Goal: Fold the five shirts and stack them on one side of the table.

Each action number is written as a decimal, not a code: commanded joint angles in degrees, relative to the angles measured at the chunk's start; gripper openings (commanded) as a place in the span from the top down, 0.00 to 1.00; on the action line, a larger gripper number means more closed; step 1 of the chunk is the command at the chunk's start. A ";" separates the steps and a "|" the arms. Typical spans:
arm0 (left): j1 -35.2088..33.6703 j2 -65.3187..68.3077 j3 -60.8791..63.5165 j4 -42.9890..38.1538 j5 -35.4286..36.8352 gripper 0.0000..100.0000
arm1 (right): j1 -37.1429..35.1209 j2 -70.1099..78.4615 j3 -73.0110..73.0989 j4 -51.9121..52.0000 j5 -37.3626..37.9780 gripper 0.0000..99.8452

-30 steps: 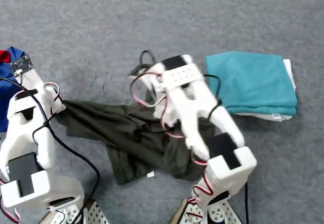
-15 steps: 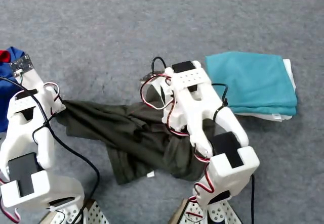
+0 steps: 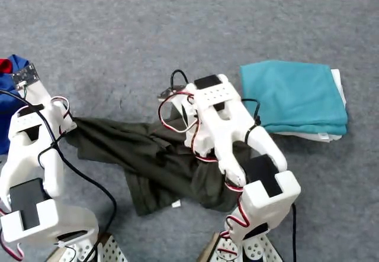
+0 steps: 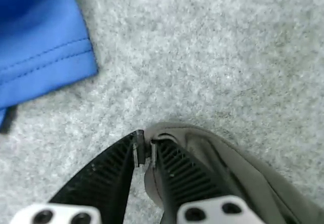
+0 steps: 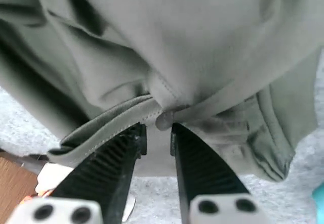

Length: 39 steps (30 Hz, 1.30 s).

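Olive shirt (image 3: 155,155) (crumpled) pinched by left gripper (image 4: 146,150) at corner, right gripper (image 5: 158,128) part open over mid-cloth.

Overall light: the grey table (image 3: 118,37) is lit evenly and softly from above.
Shadows: soft shade is cast on the dark olive shirt (image 3: 148,155) under the right arm (image 3: 228,132); a thin dark line is seen beneath the blue shirt (image 4: 40,57) hem.
Folds: deep creases are darkened in the right wrist view.
Bright spots: the white arm shells are rendered brightest.
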 commanded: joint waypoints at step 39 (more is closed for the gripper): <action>0.62 -0.22 -2.73 -0.88 0.44 0.98 | 9.01 6.64 -1.10 -7.47 -0.79 1.00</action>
